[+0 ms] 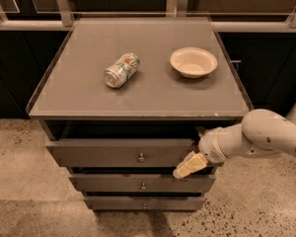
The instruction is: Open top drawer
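Observation:
The top drawer [103, 153] is the widest grey-brown front of three, with a small round metal knob [141, 157] at its centre. It stands pulled out a little from the cabinet, with a dark gap above it. My gripper [188, 166] is at the drawer's right end, its cream-coloured fingers [186, 167] pointing down and left over the lower right corner of the front panel, to the right of the knob. The white arm [261, 137] comes in from the right.
The cabinet's grey top [138, 90] carries a crushed can [121, 70] lying on its side and a cream bowl [193, 61]. Two narrower drawers [140, 184] sit below. Dark cabinets and a rail run behind. Speckled floor lies around.

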`<action>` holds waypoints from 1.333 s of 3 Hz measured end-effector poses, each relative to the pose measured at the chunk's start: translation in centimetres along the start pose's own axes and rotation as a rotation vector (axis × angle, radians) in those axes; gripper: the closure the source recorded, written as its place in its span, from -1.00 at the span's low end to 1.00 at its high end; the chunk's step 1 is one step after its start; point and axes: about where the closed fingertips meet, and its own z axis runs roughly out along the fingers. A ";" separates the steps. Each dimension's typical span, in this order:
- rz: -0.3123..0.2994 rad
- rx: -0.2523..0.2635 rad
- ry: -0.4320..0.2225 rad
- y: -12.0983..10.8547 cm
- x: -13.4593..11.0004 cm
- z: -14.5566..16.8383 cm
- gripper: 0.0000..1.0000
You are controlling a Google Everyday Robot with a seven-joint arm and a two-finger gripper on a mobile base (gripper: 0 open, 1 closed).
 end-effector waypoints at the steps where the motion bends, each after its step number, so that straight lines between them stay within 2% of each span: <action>1: 0.000 0.000 0.000 0.0 -0.2 -0.2 -1.00; 2: 0.015 -0.003 0.012 0.5 -0.1 -0.8 -1.00; 3: 0.047 0.000 0.072 2.9 0.4 -3.6 -1.00; 4: 0.030 -0.028 0.212 8.0 1.0 -8.5 -1.00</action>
